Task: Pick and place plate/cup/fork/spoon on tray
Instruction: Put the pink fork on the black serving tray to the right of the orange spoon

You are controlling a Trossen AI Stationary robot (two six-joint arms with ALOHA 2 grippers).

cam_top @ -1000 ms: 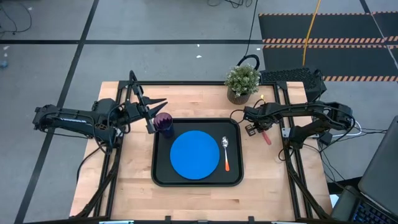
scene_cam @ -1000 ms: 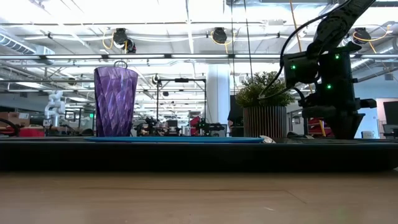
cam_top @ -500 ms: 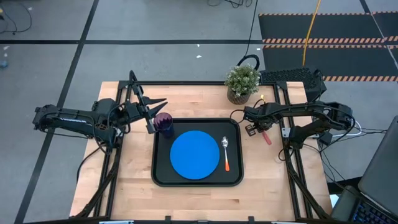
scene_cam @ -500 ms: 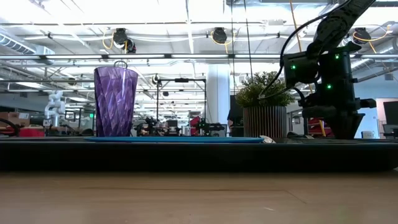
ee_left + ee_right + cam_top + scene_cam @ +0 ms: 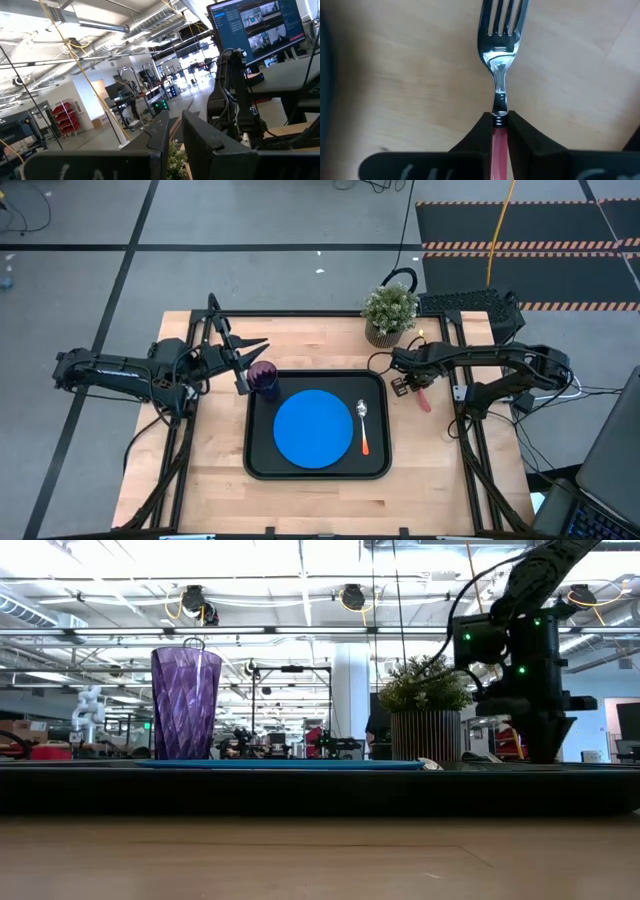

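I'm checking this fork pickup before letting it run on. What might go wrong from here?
The right gripper pinches the fork only at the top of its red handle, so the fork may pivot or slip. The free strip of tray beside the spoon is narrow, so the fork may land on the spoon or the rim.

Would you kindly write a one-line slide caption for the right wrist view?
Right gripper shut on the fork at the top of its red handle, tines pointing away over the wooden table.
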